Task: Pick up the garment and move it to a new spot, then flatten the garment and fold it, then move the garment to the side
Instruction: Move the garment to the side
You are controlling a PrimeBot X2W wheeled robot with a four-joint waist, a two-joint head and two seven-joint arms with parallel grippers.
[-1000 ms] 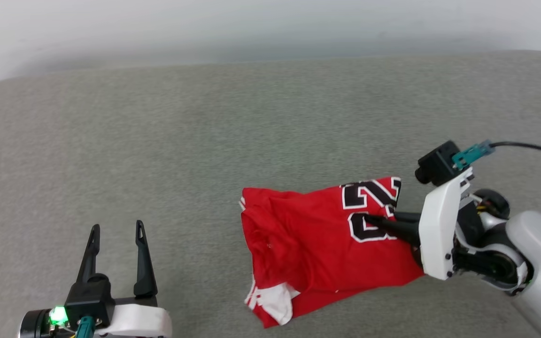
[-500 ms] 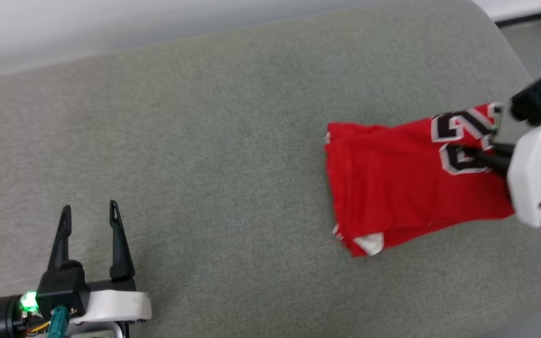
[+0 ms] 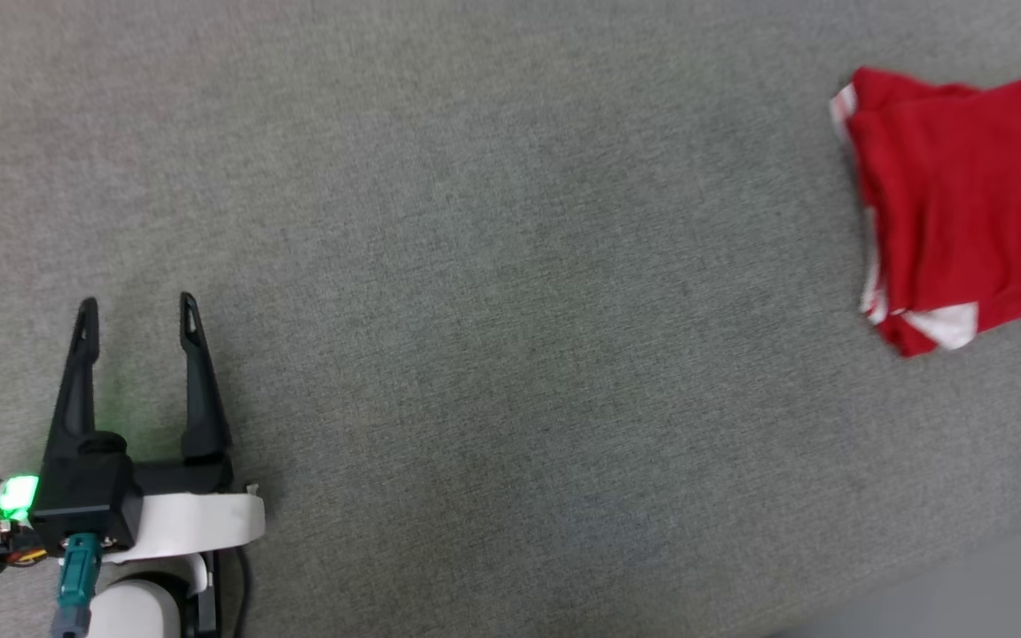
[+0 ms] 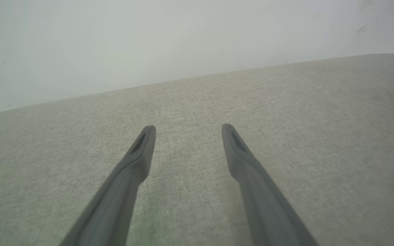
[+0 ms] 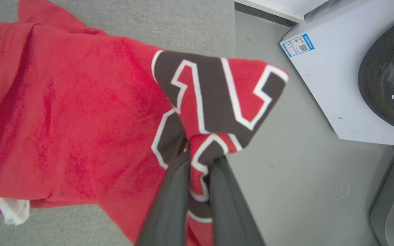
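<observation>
Now my right gripper point(image 5: 199, 163) pinches the garment point(image 5: 63, 112) by its numbered edge, its length stretching left of my fingers; my left gripper point(image 3: 136, 303), spread empty, sits well apart.

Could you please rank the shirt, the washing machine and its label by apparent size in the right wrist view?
Largest: red shirt with black numbers, nearest the camera.
Then: white washing machine, partly cropped.
Smallest: its blue-bordered label.
</observation>
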